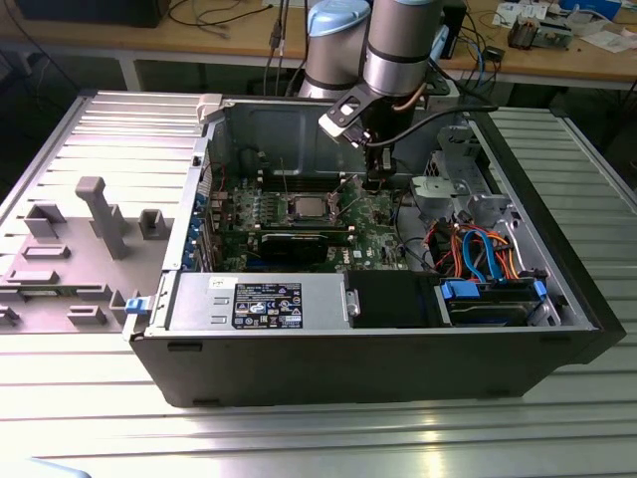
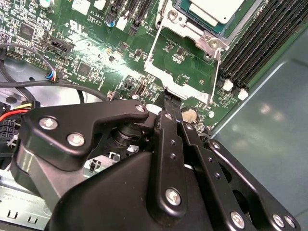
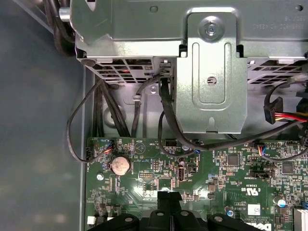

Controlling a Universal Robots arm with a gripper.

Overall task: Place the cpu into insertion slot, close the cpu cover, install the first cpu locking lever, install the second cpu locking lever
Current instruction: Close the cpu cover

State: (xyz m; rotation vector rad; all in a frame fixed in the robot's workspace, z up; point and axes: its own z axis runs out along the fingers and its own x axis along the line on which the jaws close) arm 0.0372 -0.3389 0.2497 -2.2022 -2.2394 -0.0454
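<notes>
While silvery cpu (image 2: 214,8) lies socketed, black gripper (image 2: 169,98) beside thin cpu cover (image 2: 178,85).

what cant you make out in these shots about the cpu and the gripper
- cpu: cut off by the picture edge in the second wrist view; too small in the exterior view to judge its seating.
- gripper: in the second wrist view, its own black linkage hides whether it touches the cpu cover.
</notes>
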